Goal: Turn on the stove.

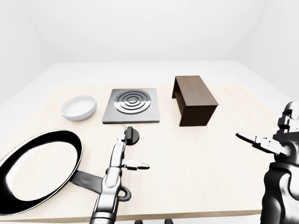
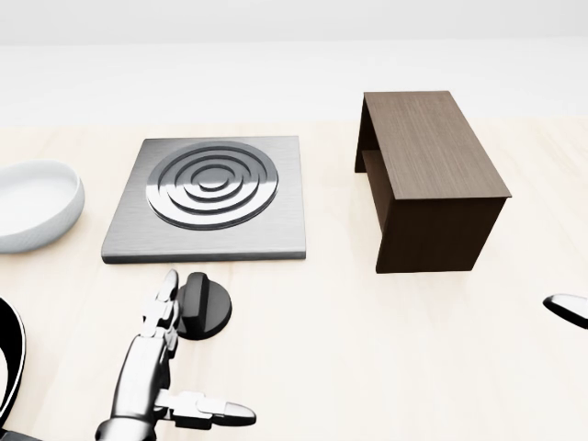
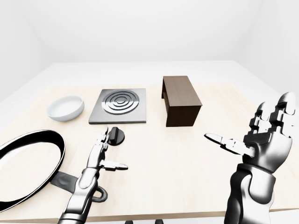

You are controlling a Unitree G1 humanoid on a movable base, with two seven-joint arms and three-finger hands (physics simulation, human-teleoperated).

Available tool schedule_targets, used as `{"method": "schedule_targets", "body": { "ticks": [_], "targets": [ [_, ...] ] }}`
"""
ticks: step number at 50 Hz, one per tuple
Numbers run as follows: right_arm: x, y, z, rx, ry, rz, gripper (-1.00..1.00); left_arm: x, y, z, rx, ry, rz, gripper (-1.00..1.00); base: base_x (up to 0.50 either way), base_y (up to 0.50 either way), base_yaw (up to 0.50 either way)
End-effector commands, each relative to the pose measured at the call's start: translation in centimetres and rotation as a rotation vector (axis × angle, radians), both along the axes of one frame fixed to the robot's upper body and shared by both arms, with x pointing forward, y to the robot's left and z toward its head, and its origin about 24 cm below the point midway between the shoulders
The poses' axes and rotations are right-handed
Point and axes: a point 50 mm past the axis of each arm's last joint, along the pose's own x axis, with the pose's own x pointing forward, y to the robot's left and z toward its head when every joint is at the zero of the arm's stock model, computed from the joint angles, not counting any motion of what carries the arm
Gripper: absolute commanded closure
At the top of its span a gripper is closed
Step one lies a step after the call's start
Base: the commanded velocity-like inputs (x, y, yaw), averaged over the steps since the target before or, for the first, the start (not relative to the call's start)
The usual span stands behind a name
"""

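Head view, looking down on a pale wooden table (image 2: 386, 349): square metal stove (image 2: 207, 197) with concentric rings at upper left, black round knob (image 2: 204, 308) just below its lower edge, dark brown box (image 2: 430, 179) standing to the right, well apart from the stove. Left hand (image 2: 156, 358) open, fingers stretched toward the knob with fingertips (image 2: 168, 285) right at its left side, thumb splayed out to the right; contact not certain. Only a sliver of the right hand at this view's right edge. Right-eye view: right hand (image 3: 261, 137) shown whole, open, palm spread and fingers raised above the table's right side, near nothing. Left-eye view: large black frying pan (image 1: 37, 170) filling the lower left, its handle lying under the left forearm, and a white bowl (image 1: 78, 107) left of the stove. Bare tabletop between knob and box, and across the whole right half down to the bottom edge.
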Motion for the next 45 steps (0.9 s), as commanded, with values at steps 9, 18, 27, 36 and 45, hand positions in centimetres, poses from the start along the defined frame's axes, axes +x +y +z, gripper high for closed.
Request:
{"method": "schedule_targets", "body": {
  "ticks": [9,18,27,36,45],
  "targets": [
    [0.9,0.3,-1.6,0.033,0.064,0.022,-1.0,-0.2,-0.4,-0.3,-0.008,0.02,-0.016,-1.0,0.0,0.0,0.0],
    [0.9,0.3,-1.5,0.033,0.06,0.021,-1.0,-0.3,-0.5,-0.3,-0.006,0.022,-0.019,-1.0,0.0,0.0,0.0],
    [0.9,0.3,-1.4,0.032,0.058,0.021,-1.0,-0.4,-0.5,0.0,-0.01,0.02,-0.023,-1.0,0.0,0.0,0.0],
    [0.9,0.3,-1.3,0.03,0.052,0.02,-1.0,-0.8,-0.8,0.6,-0.013,0.014,-0.04,-1.0,0.0,0.0,0.0],
    [1.0,0.4,-1.4,0.031,0.058,0.022,-1.0,-0.8,-0.9,0.8,-0.015,0.011,-0.047,-1.0,0.0,0.0,0.0]
  ]
}}
